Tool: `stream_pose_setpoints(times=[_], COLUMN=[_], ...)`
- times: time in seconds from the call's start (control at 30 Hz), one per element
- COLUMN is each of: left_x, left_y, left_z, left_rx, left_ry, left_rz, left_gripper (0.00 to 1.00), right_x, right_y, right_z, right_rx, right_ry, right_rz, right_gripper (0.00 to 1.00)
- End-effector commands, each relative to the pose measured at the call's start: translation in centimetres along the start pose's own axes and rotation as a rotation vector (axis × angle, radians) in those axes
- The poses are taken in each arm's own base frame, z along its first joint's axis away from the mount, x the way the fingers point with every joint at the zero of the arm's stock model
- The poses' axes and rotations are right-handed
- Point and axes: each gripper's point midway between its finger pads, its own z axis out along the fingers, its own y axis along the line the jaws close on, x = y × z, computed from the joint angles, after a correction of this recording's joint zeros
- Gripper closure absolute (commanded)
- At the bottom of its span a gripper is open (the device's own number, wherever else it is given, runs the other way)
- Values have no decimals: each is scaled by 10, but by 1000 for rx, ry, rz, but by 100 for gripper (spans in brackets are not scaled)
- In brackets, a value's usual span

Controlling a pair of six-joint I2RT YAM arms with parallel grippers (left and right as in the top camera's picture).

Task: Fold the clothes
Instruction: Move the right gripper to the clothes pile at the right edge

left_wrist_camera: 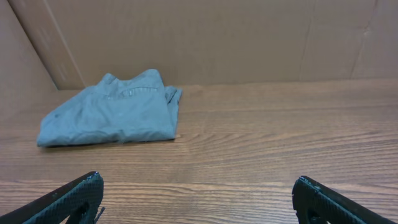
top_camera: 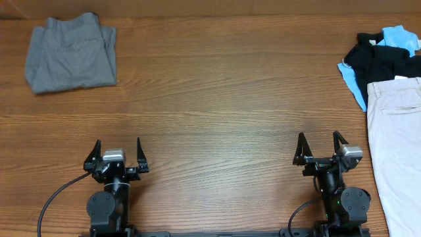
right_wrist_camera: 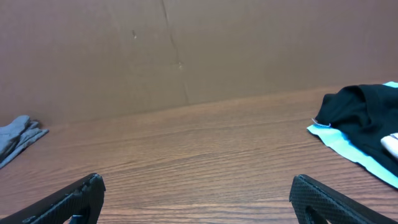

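Observation:
A folded grey garment (top_camera: 71, 52) lies at the table's far left; it also shows in the left wrist view (left_wrist_camera: 112, 112). A pile of unfolded clothes sits at the right edge: a black garment (top_camera: 381, 62) over a light blue one (top_camera: 398, 36), and beige trousers (top_camera: 398, 151) stretching toward the front. The black garment (right_wrist_camera: 357, 115) and blue one (right_wrist_camera: 348, 149) show in the right wrist view. My left gripper (top_camera: 118, 148) is open and empty near the front edge. My right gripper (top_camera: 321, 146) is open and empty, left of the trousers.
A wooden table (top_camera: 217, 99) spans the view. A brown cardboard wall (left_wrist_camera: 217, 37) stands along the back. The grey garment's edge (right_wrist_camera: 18, 138) shows far left in the right wrist view.

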Motion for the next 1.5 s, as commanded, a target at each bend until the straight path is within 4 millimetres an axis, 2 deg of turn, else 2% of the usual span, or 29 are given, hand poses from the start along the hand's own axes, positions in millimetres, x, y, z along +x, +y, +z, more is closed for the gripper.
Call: stream_pose_setpoints(times=[0.0,0.17,0.23,0.3,0.37,0.5,0.53,0.63,0.73,0.87,0.97,1.1,1.17,1.23,1.27,1.33,1.47], left_x=[-2,-2,-2,-2,-2,-2,-2,-2,-2,-2,-2,-2,-2,-2,-2,-2,-2], left_y=[1,1,1,1,1,1,1,1,1,1,1,1,1,1,1,1,1], left_z=[0,0,0,0,0,0,0,0,0,0,0,0,0,0,0,0,0], left_rx=[-6,-6,-6,-6,-6,-6,-6,-6,-6,-6,-6,-6,-6,-6,-6,-6,-6], left_ry=[-12,-12,-12,-12,-12,-12,-12,-12,-12,-12,-12,-12,-12,-12,-12,-12,-12], left_rz=[-13,-13,-13,-13,-13,-13,-13,-13,-13,-13,-13,-13,-13,-13,-13,-13,-13], left_gripper=[0,0,0,0,0,0,0,0,0,0,0,0,0,0,0,0,0], right_x=[1,0,-8,-15,-12,-6,-10,-39,-80,-126,-156,-191,-204,-214,-216,-216,-200], right_y=[0,0,6,31,53,79,84,107,118,116,114,90,70,42,19,-12,-61], right_z=[0,0,0,-3,-9,-19,-22,-39,-57,-65,-63,-31,-8,18,33,53,99], right_rx=[-2,-6,-37,-183,-315,-464,-500,-660,-738,-680,-605,-360,-207,-17,124,301,464], right_ry=[-7,-9,-42,-47,6,95,93,-7,-164,-255,-272,-184,-119,-29,36,132,364], right_rz=[-7,-4,41,178,293,418,426,354,276,249,163,87,52,4,-7,-15,-71], right_gripper=[0,0,0,0,0,0,0,0,0,0,0,0,0,0,0,0,0])
